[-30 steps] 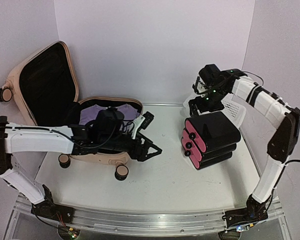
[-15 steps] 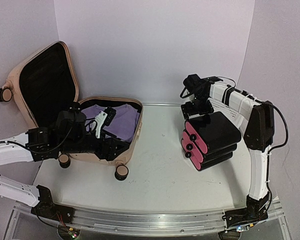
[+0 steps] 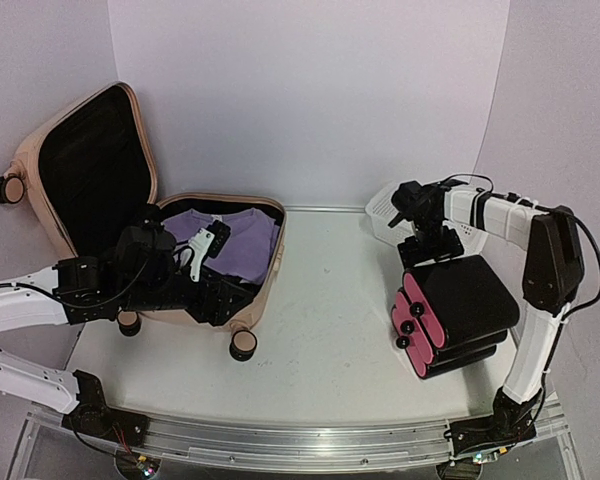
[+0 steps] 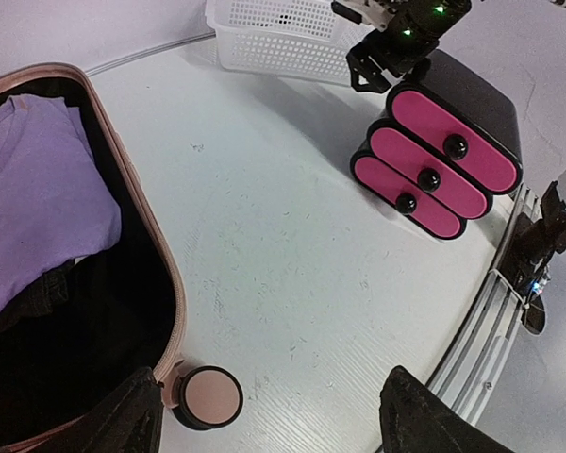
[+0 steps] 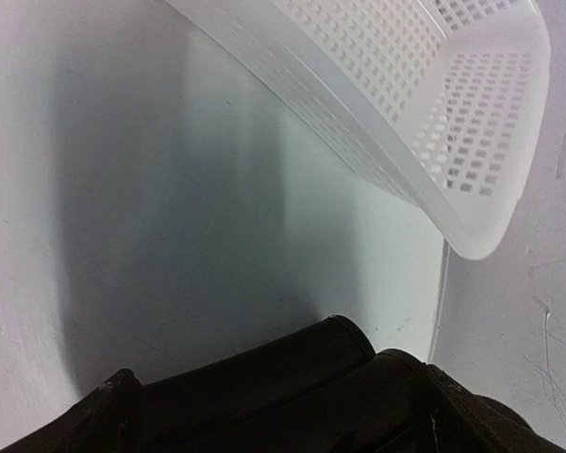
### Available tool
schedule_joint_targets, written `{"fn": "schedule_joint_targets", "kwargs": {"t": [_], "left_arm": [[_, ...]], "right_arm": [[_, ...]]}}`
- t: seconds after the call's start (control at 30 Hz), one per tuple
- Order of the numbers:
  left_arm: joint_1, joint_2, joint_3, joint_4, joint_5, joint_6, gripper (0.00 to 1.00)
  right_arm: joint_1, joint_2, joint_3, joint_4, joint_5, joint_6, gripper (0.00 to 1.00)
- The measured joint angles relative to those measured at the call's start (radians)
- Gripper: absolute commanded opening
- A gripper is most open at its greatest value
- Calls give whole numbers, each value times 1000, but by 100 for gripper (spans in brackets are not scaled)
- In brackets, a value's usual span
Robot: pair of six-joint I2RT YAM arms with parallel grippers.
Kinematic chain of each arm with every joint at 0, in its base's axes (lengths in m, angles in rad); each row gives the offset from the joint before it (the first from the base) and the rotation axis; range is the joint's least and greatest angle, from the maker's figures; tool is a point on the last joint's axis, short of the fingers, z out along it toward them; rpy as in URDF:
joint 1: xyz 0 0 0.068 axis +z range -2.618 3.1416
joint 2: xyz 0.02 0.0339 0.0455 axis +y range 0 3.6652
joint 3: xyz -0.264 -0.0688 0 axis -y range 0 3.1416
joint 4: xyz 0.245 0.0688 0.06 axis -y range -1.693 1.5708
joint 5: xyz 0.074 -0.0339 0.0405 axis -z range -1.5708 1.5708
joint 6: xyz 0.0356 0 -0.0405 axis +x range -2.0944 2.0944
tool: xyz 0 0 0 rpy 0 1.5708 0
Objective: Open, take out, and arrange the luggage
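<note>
The left arm's fingers (image 4: 123,420) are spread wide with nothing between them, hovering at the near right corner of the luggage (image 3: 100,170). One fingertip sits just beside a pink wheel (image 4: 208,396), right at the rim. From those fingers the open shell lies on the far-wall side, and the folded purple shirt (image 4: 38,189) rests inside it on darker clothing. The case is at the back left of the counter (image 3: 320,330), with the lid thrown up against the left wall to show its black lining. Its long axis seems to run from the wheel end nearest the arms away toward the back wall. A reach inside would go over the rim and slightly leftward.

Across the counter, the right arm's fingers (image 3: 428,250) are splayed fully. They rest at the back edge of the top of a stack of pink-fronted black cases (image 3: 460,300), and they look to be pressing on it, not pinching. A white basket (image 4: 283,38) is just behind them.

The left arm is plainly nearer. The right arm is well apart from the luggage.
</note>
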Motion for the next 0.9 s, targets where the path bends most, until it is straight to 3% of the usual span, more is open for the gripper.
{"fn": "schedule_joint_targets", "kwargs": {"t": [0.17, 0.33, 0.5, 0.67, 0.77, 0.9], "left_arm": [[0, 29, 0, -8, 7, 2, 80], [0, 45, 1, -15, 8, 5, 80], [0, 54, 9, -15, 3, 8, 81], [0, 78, 33, -14, -3, 10, 81], [0, 92, 41, -15, -3, 13, 81], [0, 96, 48, -15, -3, 16, 81]], "right_arm": [[-60, -79, -107, -19, 4, -36, 98], [-58, -142, -92, -51, 20, -80, 98], [174, -248, 14, -124, 60, -119, 98], [401, -270, 63, -150, -157, -98, 98], [475, -248, 6, -150, -322, -63, 98], [513, -209, -87, -175, -358, -5, 98]]}}
